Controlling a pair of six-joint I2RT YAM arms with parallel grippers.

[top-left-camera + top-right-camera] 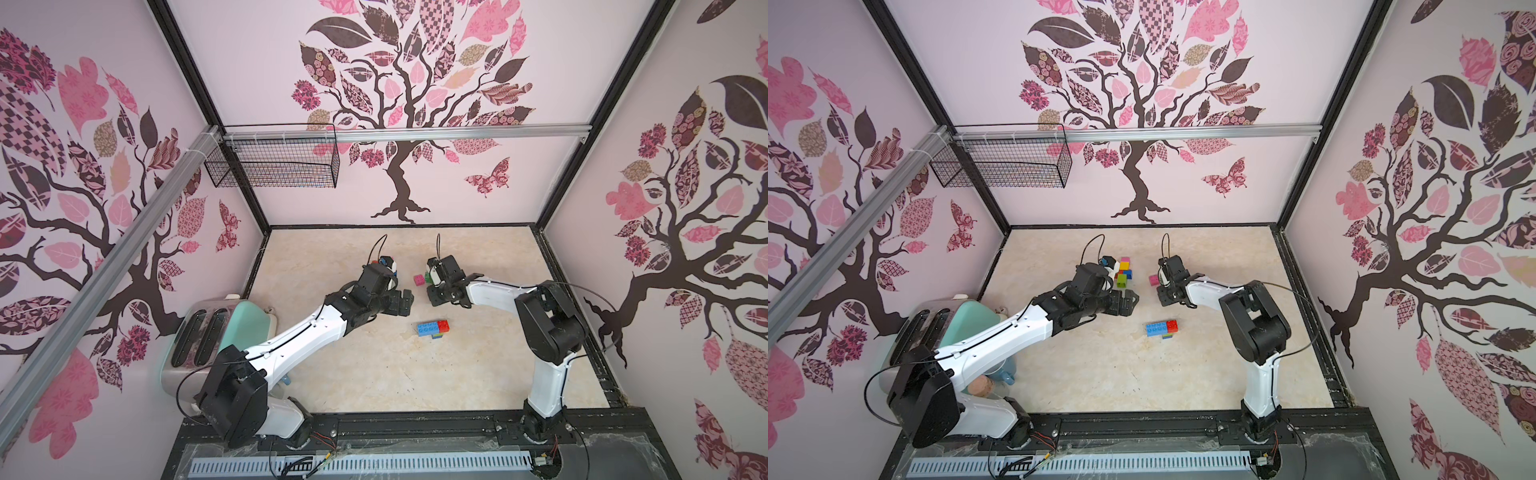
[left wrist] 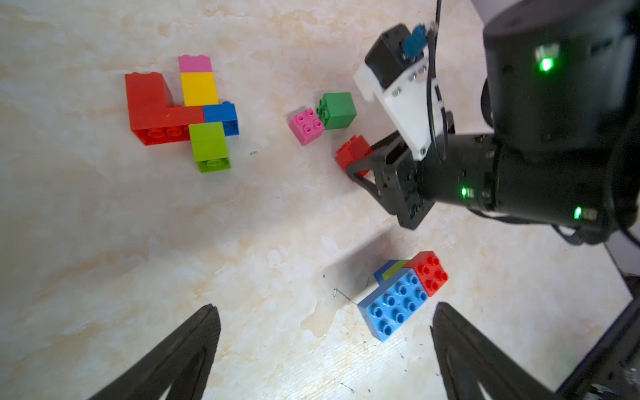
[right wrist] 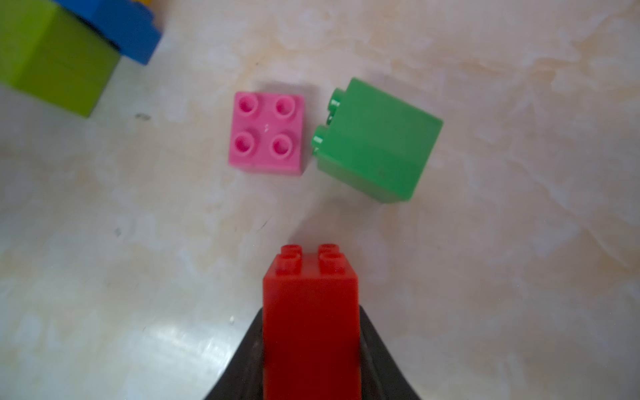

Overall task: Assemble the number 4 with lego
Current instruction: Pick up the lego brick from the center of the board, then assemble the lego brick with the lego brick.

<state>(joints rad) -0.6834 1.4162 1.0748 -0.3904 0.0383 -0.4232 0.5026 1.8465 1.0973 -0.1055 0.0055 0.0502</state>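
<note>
Right gripper [image 3: 311,363] clamps 1 partly hidden red brick [image 3: 310,304]; left gripper [image 2: 323,311] gapes empty.

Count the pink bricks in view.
2. One pink brick is joined to the yellow brick; the other pink brick sits loose, studs up, beside the green brick. More may be hidden.

A red brick [image 3: 310,311] is gripped at its sides; pink brick [image 3: 266,135] studs-up beside green brick [image 3: 377,142] lying sideways.

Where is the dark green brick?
Right wrist view: the dark green brick lies on its side beside the loose pink brick, beyond the right gripper.
</note>
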